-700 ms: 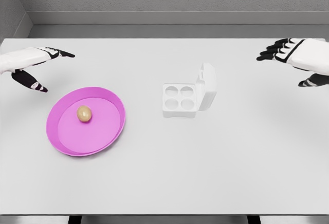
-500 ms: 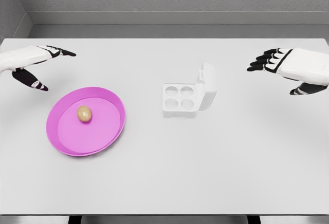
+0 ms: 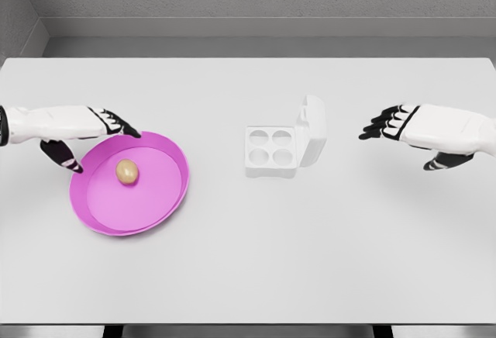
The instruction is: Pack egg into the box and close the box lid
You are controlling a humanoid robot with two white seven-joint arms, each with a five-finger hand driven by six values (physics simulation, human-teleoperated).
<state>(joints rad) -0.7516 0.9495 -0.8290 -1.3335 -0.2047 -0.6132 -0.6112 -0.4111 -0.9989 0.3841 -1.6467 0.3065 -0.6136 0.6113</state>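
A tan egg (image 3: 127,171) lies on a magenta plate (image 3: 163,198) at the left of the table. A white egg box (image 3: 272,152) with four empty round wells stands at the centre, its lid (image 3: 311,129) hinged up on the right side. My left hand (image 3: 99,140) hovers at the plate's upper left rim, fingers spread, holding nothing, a short way left of the egg. My right hand (image 3: 399,138) hangs open to the right of the box lid, fingers pointing left toward it, not touching.
The white table (image 3: 248,260) stretches wide around the plate and box. A grey wall runs behind its far edge.
My left hand has dropped down and right to the plate's rim. My right hand has moved down and left, closer to the box lid.
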